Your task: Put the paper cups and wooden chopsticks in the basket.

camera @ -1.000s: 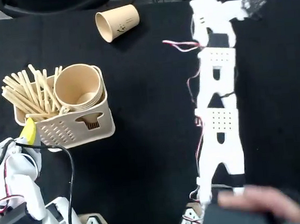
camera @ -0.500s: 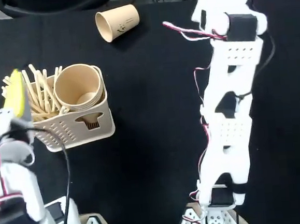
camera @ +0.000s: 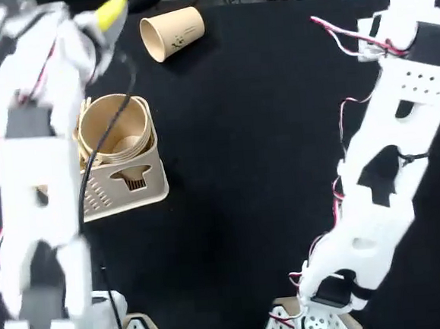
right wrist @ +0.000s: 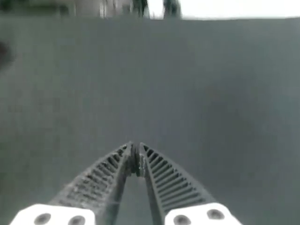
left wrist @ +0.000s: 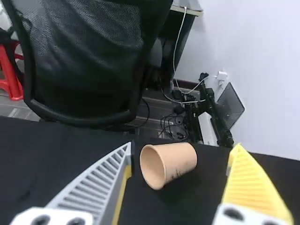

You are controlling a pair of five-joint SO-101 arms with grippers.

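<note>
- I am holding my left claw (left wrist: 182, 147) wide open and gripping nothing, with its grey finger (left wrist: 96, 185) on one side and its yellow finger (left wrist: 243, 180) on the other.
- The loose cup (left wrist: 168, 164) is lying on its side on the table (camera: 225, 133), well beyond and below this claw and in line with the gap between the fingers. It is not touching either of them.
- The cup's long axis is running across the gap, from finger to finger. Its mouth is facing the grey finger and its base is pointing toward the yellow one.
- I am judging that the cup is still out of reach, and that closing on it with my wrist turned like this would squeeze it end to end, mouth against base, instead of across its round wall. So the coming move is turning on rolling my wrist, or on pinching the rim at the mouth.
- The basket (camera: 130, 190) is sitting behind my left claw, under that arm, with a stack (camera: 114, 127) of cups already standing upright inside it.
- My right claw (right wrist: 136, 157) is pressed shut on nothing, with dark table ahead of it.
- The cup is lying well away from my right claw, far off to the side where my left arm is working. I am therefore judging the left claw to be the nearer one for this pickup.
- The lying cup looks to be the last one outside the basket.
</note>
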